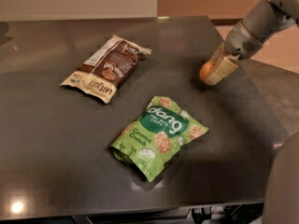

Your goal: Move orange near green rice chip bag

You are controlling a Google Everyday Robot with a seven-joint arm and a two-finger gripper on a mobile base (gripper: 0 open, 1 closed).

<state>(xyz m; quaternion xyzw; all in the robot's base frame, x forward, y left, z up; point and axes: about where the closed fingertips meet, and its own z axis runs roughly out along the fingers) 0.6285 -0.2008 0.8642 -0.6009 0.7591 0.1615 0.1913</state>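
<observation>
The orange (205, 71) is held between my gripper's fingers over the dark table (56, 139) at the right side, near the far right edge. My gripper (214, 75) comes down from the upper right and holds the orange, covering its right half. The green rice chip bag (159, 136) lies flat in the middle front of the table, with its white "dang" logo facing up. It is about a bag's length to the front left of the orange and the gripper.
A brown and cream snack bag (106, 68) lies at the back left of the table. The table's right edge (261, 101) runs close behind the gripper. My arm (261, 24) reaches in from the top right corner.
</observation>
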